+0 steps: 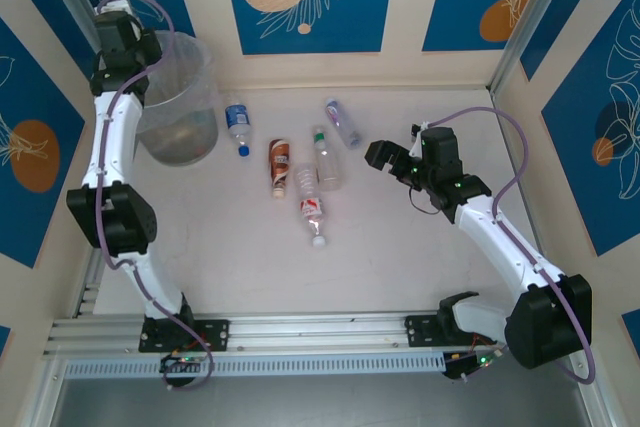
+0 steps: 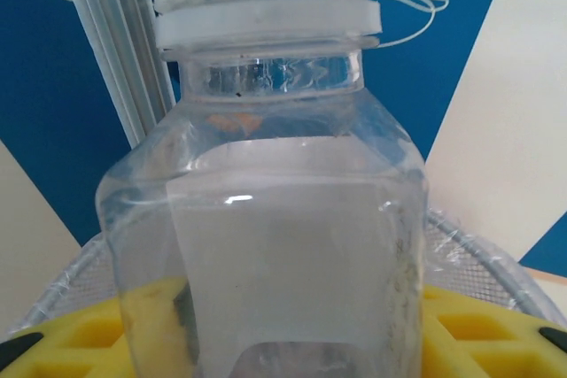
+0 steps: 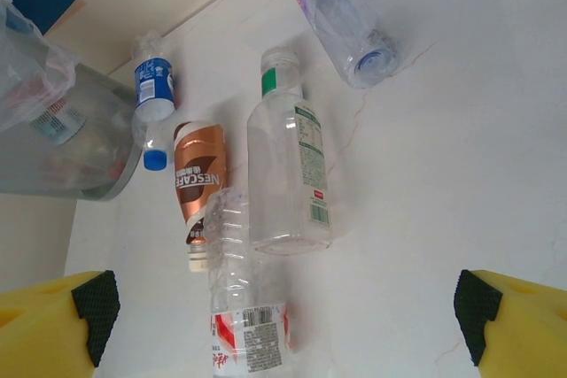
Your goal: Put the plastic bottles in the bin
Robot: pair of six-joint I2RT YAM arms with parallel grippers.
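Your left gripper [image 2: 283, 347] hangs above the round clear-plastic bin [image 1: 195, 67] at the far left, jaws pinching a clear white-capped plastic bottle [image 2: 283, 245]. Your right gripper [image 3: 285, 312] hovers, jaws spread wide, over bottles lying on the white bench [image 1: 400, 267]: red-labelled bottle [image 3: 248, 325] nearest, brown-labelled bottle [image 3: 199, 183], green-banded clear bottle [image 3: 288, 174], blue-labelled bottle [image 3: 153, 86] beside the bin

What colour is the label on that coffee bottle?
Coppery brown on the coffee bottle, clearest in the right wrist view.

arms [image 1: 500, 237]: white links, black joints | cables [image 1: 521, 152]: purple | tool pads [image 3: 53, 320]: yellow, black tips
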